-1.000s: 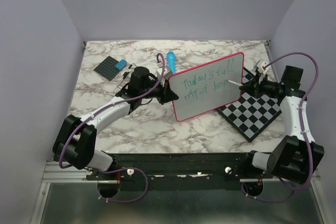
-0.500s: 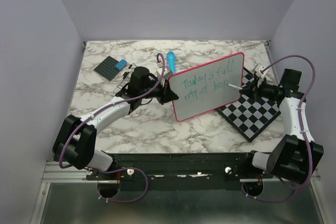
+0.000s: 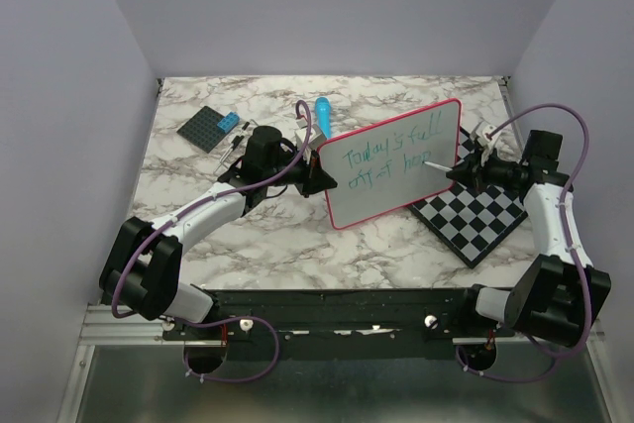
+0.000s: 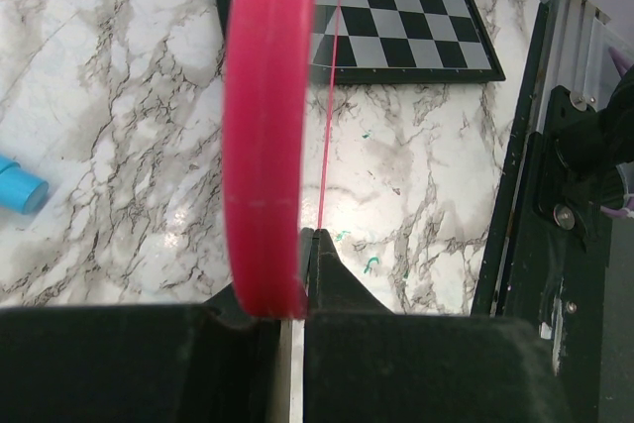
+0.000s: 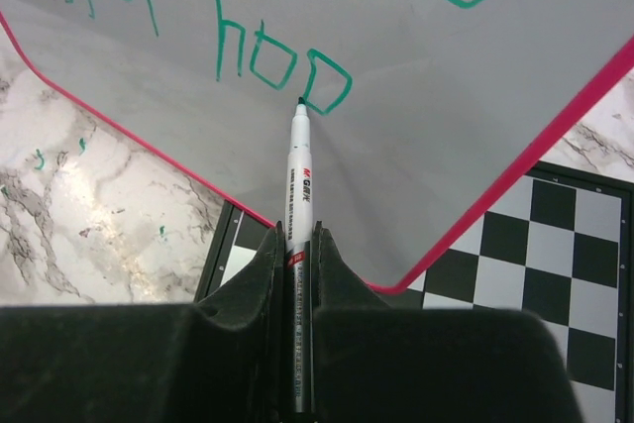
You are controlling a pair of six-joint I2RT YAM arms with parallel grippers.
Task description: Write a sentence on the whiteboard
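- The whiteboard (image 3: 376,200) stands tilted over the counter's (image 3: 287,240) middle, its left rim pinched in the closed left hand (image 3: 322,177).
- The right hand (image 3: 458,171) is clamped on a marker (image 5: 300,180).
- The sentence (image 3: 388,156) stops at "hop"; a final "e" seems next.

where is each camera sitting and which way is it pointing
Top external: above and behind the bases, looking down at the table; left end effector grips the whiteboard, right end effector the marker.
Left wrist: looks along the whiteboard's pink rim, edge-on; own fingers below.
Right wrist: faces the written side; own fingers clamp the marker.
Shared: all three show the chessboard.
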